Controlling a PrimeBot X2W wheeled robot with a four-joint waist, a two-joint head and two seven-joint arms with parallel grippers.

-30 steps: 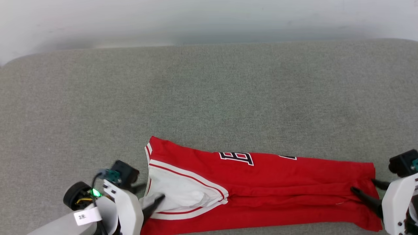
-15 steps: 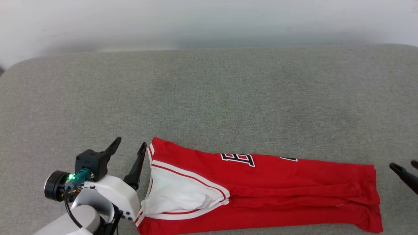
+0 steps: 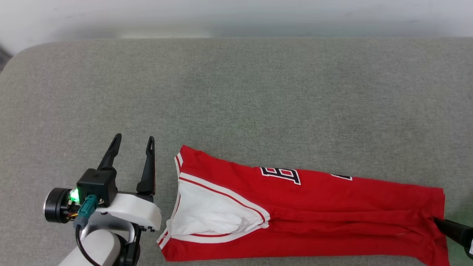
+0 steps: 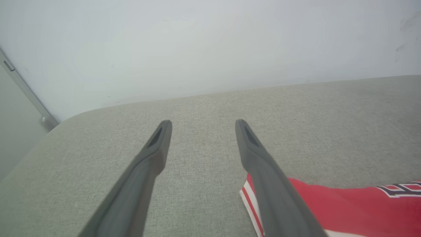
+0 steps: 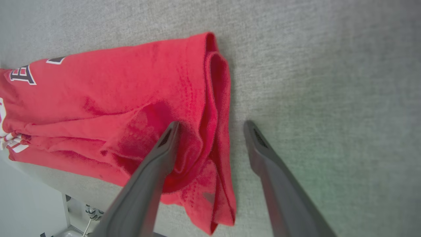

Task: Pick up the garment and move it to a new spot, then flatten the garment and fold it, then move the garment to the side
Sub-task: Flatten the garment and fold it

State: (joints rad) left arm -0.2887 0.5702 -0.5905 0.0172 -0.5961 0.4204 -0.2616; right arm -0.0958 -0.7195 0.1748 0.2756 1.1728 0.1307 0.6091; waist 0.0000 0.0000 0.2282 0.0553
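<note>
Garment (image 3: 325,207) corner cut by head view's bottom edge; second letter (image 3: 342,177) mostly hidden; right end effector (image 3: 453,230) cropped.

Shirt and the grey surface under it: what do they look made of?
Shirt: thin synthetic knit, likely polyester, going by its faint sheen and soft, shallow folds. Grey surface: matte woven upholstery cloth with a fine visible weave; the rounded corner suggests padding underneath, though that can't be confirmed.

Before me a grey upholstered surface (image 3: 236,92) spans the frame; a pale, softly lit wall (image 3: 236,14) crosses the top.

Left tool (image 3: 134,137), right tool (image 5: 212,123): now empty
</note>
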